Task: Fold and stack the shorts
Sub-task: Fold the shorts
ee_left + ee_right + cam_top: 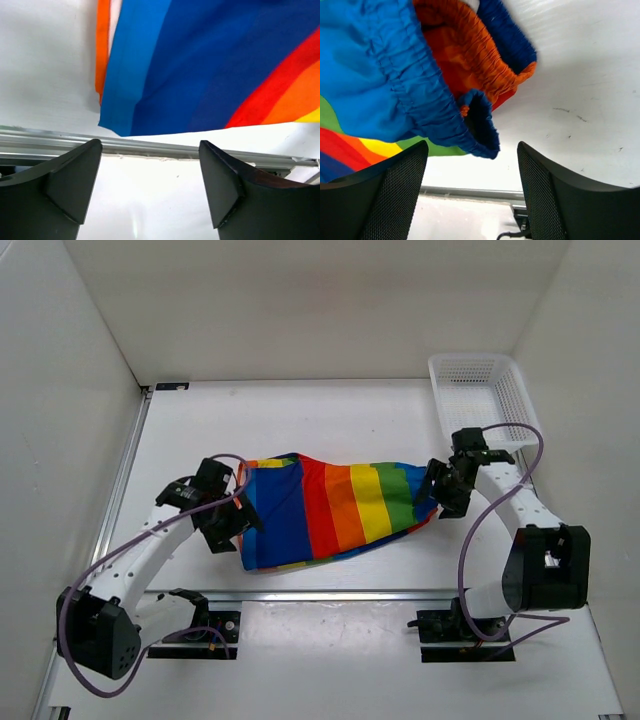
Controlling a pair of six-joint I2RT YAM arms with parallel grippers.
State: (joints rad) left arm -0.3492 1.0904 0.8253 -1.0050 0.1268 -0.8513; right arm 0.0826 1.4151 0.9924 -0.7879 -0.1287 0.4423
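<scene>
The rainbow-striped shorts [325, 508] lie spread on the white table between the two arms, blue end to the left, green end and elastic waistband to the right. My left gripper [228, 525] hovers at the blue left edge of the shorts [200, 70]; its jaws are open and empty, with bare table between them. My right gripper [443, 490] hovers at the waistband end of the shorts [420, 80]; its jaws are open and empty, the blue and orange gathered band just beyond the fingertips [400, 180].
A white plastic mesh basket [480, 400] stands at the back right corner. A metal rail [330, 593] crosses the table near the arm bases and shows in the left wrist view [150, 147]. White walls enclose the table on three sides.
</scene>
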